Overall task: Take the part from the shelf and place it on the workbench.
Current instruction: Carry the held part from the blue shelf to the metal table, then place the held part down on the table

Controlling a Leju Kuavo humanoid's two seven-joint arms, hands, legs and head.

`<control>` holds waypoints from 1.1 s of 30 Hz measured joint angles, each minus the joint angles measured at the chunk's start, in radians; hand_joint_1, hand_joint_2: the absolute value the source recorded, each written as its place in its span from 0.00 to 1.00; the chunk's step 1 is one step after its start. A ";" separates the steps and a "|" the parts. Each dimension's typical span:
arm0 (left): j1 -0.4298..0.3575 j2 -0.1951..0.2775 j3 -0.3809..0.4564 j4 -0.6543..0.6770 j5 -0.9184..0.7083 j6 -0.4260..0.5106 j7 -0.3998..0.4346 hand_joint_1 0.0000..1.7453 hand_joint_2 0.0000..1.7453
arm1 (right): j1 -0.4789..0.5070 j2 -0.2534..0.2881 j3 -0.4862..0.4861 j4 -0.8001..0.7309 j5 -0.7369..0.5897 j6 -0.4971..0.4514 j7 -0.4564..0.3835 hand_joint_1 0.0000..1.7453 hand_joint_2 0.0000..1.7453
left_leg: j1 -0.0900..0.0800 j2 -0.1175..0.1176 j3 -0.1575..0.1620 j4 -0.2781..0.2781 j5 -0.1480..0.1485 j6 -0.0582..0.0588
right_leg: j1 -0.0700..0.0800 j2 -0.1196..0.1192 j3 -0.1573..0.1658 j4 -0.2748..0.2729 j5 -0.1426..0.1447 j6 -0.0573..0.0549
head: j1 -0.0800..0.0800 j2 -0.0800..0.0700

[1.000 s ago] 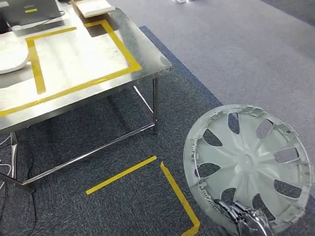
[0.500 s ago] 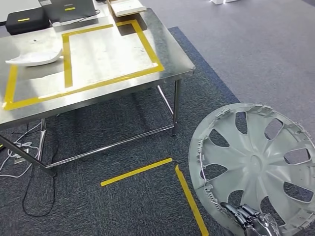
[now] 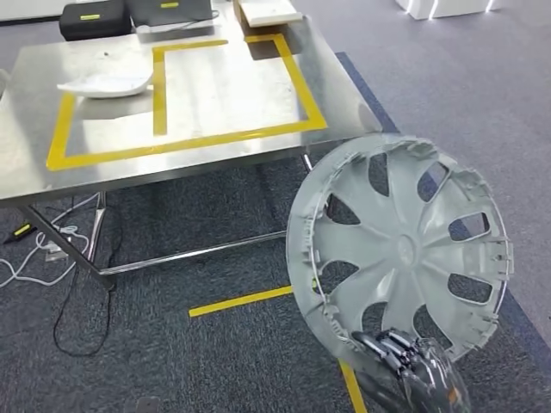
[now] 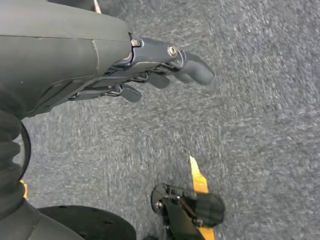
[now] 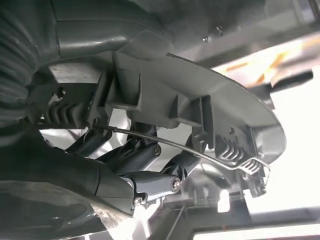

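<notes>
Since a second ago the whole head picture has swung, which is my camera turning toward the workbench (image 3: 195, 159) and not the table moving; more of its steel top shows now, and the wheel cover (image 3: 398, 245) has come up until its top rim overlaps the table's near right corner in the picture.

Head view: my right hand (image 3: 416, 374) grips the cover by its lower rim, fingers wrapped over the edge. It stands nearly upright with the ribbed back side facing me, I'd guess so it stays clear of my legs while I walk. It's in the air, not yet over the bench. The yellow tape outline (image 3: 178, 142) on the top is presumably the drop zone. A white part (image 3: 104, 83) lies at the outline's left side, with black cases (image 3: 94, 17) at the far edge.

Left wrist view: my left hand (image 4: 151, 67) holds nothing, fingers loosely straight over grey carpet (image 4: 256, 100), just hanging at my side.

Right wrist view: my fingers (image 5: 151, 165) are hooked under the cover's edge, just beside its wire retaining ring (image 5: 181, 146), so it's a firm hold.
</notes>
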 joint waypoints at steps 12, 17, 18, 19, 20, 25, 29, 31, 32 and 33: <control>-0.019 -0.006 0.033 0.000 0.006 -0.012 -0.005 0.00 1.00 | -0.066 0.144 -0.033 0.077 -0.012 0.045 -0.096 1.00 1.00 | -0.006 -0.028 -0.002 0.019 -0.019 -0.024 | 0.001 0.030 0.006 -0.073 0.073 -0.020 | 0.003 0.000; -0.021 -0.005 0.040 0.000 0.006 -0.012 -0.005 0.00 1.00 | -0.067 0.163 -0.039 0.086 -0.012 0.046 -0.096 1.00 1.00 | 0.002 -0.016 -0.098 0.233 -0.126 -0.047 | -0.002 0.018 0.018 -0.077 0.068 -0.042 | -0.004 0.000; -0.020 -0.005 0.041 0.000 0.006 -0.012 -0.005 0.00 1.00 | -0.067 0.165 -0.038 0.088 -0.011 0.046 -0.097 1.00 1.00 | 0.004 -0.016 -0.126 0.288 -0.141 -0.049 | -0.002 0.017 0.021 -0.077 0.066 -0.043 | -0.004 0.000; -0.019 -0.005 0.041 0.000 0.006 -0.012 -0.005 0.00 1.00 | -0.067 0.167 -0.038 0.090 -0.011 0.046 -0.097 1.00 1.00 | 0.005 -0.016 -0.141 0.310 -0.136 -0.050 | -0.002 0.016 0.023 -0.076 0.063 -0.044 | -0.004 0.000; -0.019 -0.005 0.041 0.000 0.006 -0.012 -0.005 0.00 1.00 | -0.067 0.169 -0.038 0.091 -0.011 0.047 -0.097 1.00 1.00 | 0.006 -0.015 -0.136 0.292 -0.111 -0.049 | -0.002 0.015 0.027 -0.076 0.060 -0.043 | -0.004 0.000; -0.019 -0.002 0.043 0.000 0.005 -0.018 -0.005 0.00 1.00 | -0.066 0.176 -0.039 0.093 -0.004 0.054 -0.104 1.00 1.00 | 0.002 -0.007 -0.031 0.042 -0.002 -0.035 | 0.003 0.015 0.041 -0.076 0.044 -0.023 | -0.004 0.000; -0.014 0.000 0.044 0.000 0.001 -0.021 -0.004 0.00 1.00 | -0.061 0.180 -0.039 0.093 0.001 0.054 -0.108 1.00 1.00 | 0.003 -0.009 -0.020 0.025 -0.010 -0.013 | 0.001 0.015 0.033 -0.062 0.026 -0.001 | -0.001 0.000; -0.014 0.000 0.044 0.000 -0.004 -0.021 -0.004 0.00 1.00 | -0.058 0.180 -0.039 0.092 0.007 0.055 -0.107 1.00 1.00 | 0.004 -0.010 -0.014 0.020 -0.013 -0.001 | 0.001 0.019 -0.021 0.036 -0.018 0.002 | 0.005 0.000; -0.015 0.000 0.044 0.000 -0.007 -0.021 -0.004 0.00 1.00 | -0.055 0.180 -0.039 0.092 0.011 0.057 -0.105 1.00 1.00 | 0.003 -0.010 -0.012 0.020 -0.016 0.004 | 0.001 0.020 -0.064 0.109 -0.044 0.002 | 0.007 0.000; -0.014 0.000 0.044 0.000 -0.010 -0.021 -0.004 0.00 1.00 | -0.050 0.180 -0.039 0.092 0.015 0.059 -0.102 1.00 1.00 | 0.000 -0.010 -0.009 0.020 -0.020 0.006 | 0.002 0.021 -0.104 0.170 -0.058 0.003 | 0.008 0.000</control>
